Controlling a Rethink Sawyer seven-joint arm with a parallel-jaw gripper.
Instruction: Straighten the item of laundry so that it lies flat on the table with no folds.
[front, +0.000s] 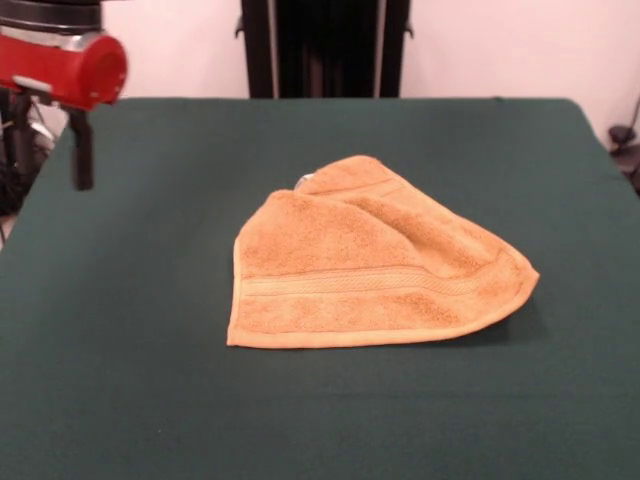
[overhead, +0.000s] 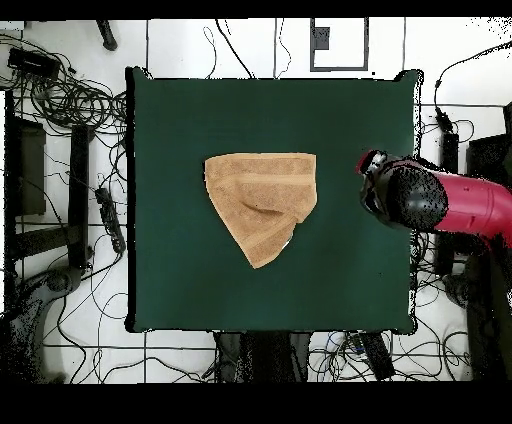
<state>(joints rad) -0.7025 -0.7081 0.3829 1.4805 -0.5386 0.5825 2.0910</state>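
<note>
The orange-tan washcloth (front: 370, 265) lies near the middle of the dark green table (front: 120, 380). It is folded over itself into a rough triangle, with one woven band running along its near edge in the front view. A small pale bit, perhaps the tag (front: 303, 182), peeks out at its far edge. In the overhead view the washcloth (overhead: 262, 200) tapers to a point toward the bottom of the picture. My gripper (front: 80, 150) hangs below the red arm end at the table's left edge in the front view, well away from the cloth and holding nothing. In the overhead view the arm's head (overhead: 402, 195) covers it.
The red and black arm (overhead: 470, 205) reaches in over the table's right edge in the overhead view. Cables and stands (overhead: 70, 100) lie on the floor around the table. The black pedestal (front: 325, 45) stands behind the table's far edge.
</note>
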